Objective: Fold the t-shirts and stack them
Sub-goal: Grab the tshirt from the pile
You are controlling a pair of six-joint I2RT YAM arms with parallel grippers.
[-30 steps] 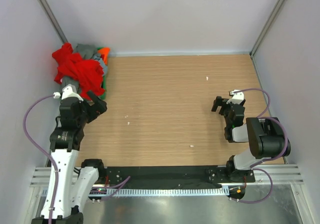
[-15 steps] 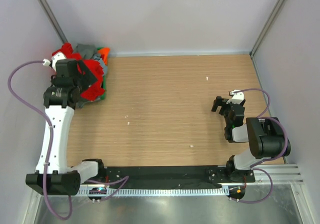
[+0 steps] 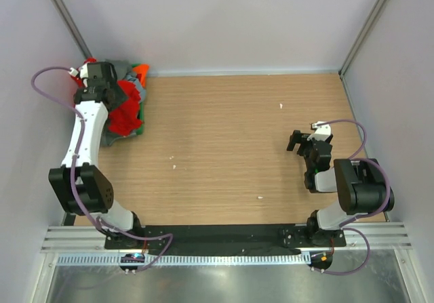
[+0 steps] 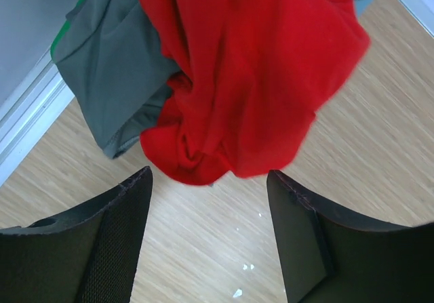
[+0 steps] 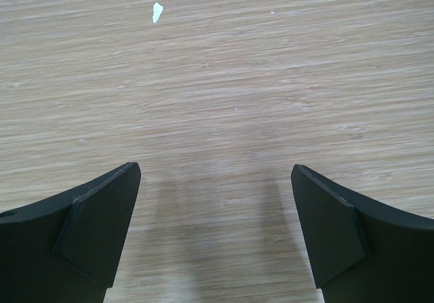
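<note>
A crumpled pile of t-shirts (image 3: 125, 110) sits in the far left corner of a wooden table (image 3: 230, 127), beside the wall. The red t-shirt (image 4: 251, 79) lies bunched on top, partly covering a dark grey t-shirt (image 4: 112, 66). Orange cloth and the rim of a green bin show at the pile's edges. The left hand (image 4: 208, 181) hovers by the red cloth, fingers spread, holding nothing. The right hand (image 5: 215, 174) hangs over bare wood, well apart from the pile, and its fingers are also spread.
</note>
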